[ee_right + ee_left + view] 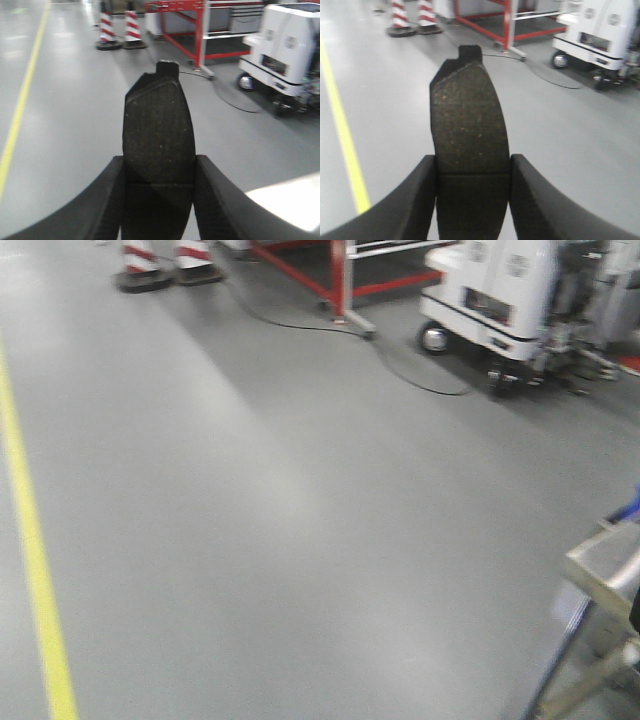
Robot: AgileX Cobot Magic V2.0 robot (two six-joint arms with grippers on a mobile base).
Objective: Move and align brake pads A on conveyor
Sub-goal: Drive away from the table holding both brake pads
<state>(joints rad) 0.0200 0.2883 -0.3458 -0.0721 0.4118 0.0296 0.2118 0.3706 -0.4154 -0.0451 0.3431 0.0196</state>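
While the grey floor (pixel 300 520) fills most of every view, only the front-facing and right wrist cameras catch the corner of a shiny steel table (pixel 600 570) at their lower right edge. A white wheeled machine (pixel 500 290) stands at the far right in all three views. Left of it is a red frame (pixel 340 280), and farther left a pair of red-and-white striped cones (pixel 160 265). A yellow line (pixel 35 560) runs along the floor on the left, and a thin black cable (pixel 400 365) trails from the frame's foot towards the machine.

The claws and their loads show only in the wrist views. The left gripper (pixel 472 162) is closed partway, its two black fingers (pixel 420 200) pressed against the long edges of one brake pad (pixel 467 120), which juts lengthwise beyond the fingertips. The pad's gritty dark face is towards the camera, and its groove runs crosswise near the fingertips. The right gripper (pixel 159 165) clamps a second brake pad (pixel 160 125) the same way, with the notched black backing edge at the far end. Both pads are held over the floor. A bright patch (pixel 285 200) shows only at the lower right of the right wrist view; it is the table's corner.
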